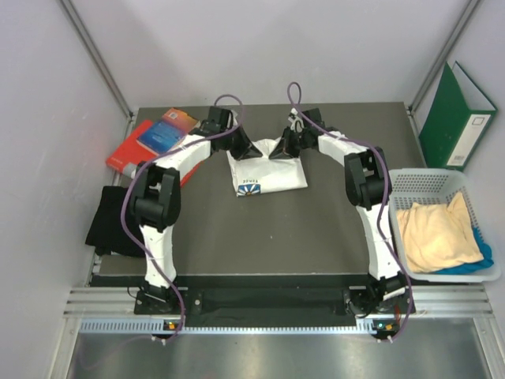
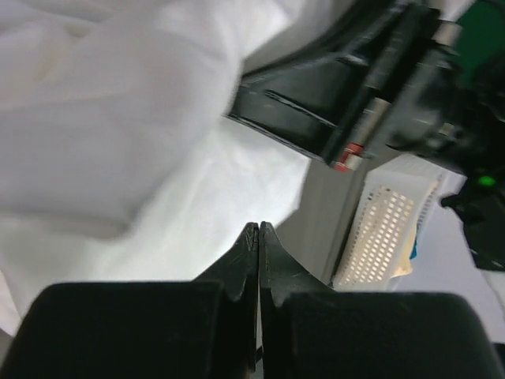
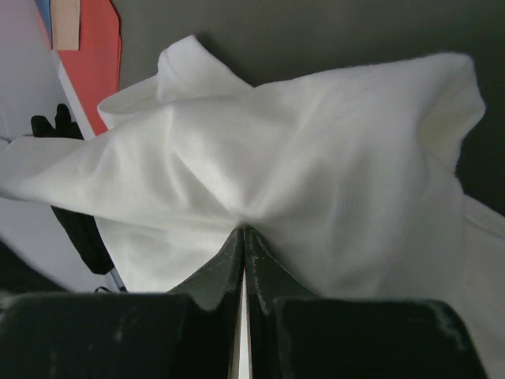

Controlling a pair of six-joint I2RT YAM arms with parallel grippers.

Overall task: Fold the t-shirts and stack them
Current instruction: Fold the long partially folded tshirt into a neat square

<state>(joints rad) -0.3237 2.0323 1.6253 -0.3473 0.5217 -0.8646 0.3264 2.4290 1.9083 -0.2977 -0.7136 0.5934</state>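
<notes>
Both arms reach out from their bases to the far side of the worktop [image 1: 260, 237]. The left arm [image 1: 158, 201] bends at the elbow and angles inward. The right arm [image 1: 364, 180] mirrors it, so the two wrists point down close together, side by side over the cloth.

The right jaws are pressed together on the white t-shirt [image 1: 268, 175]. In the right wrist view, creases in the cloth fan out from the tips, and the fabric is bunched and raised just beyond them. The left jaws are also together, with their tips set against the same white cloth. Whether a fold is caught between them cannot be told.

The white t-shirt lies partly folded, its far edge under both jaws and the rest spreading toward the bases. A small blue and orange print [image 1: 248, 188] shows at its near left corner.

Well to the left of the left jaws, a black t-shirt [image 1: 110, 221] hangs over the worktop's edge. Well to the right of the right jaws, a pale yellow t-shirt [image 1: 438, 233] lies on a blue one [image 1: 481, 257] in a white basket [image 1: 430, 180].
</notes>
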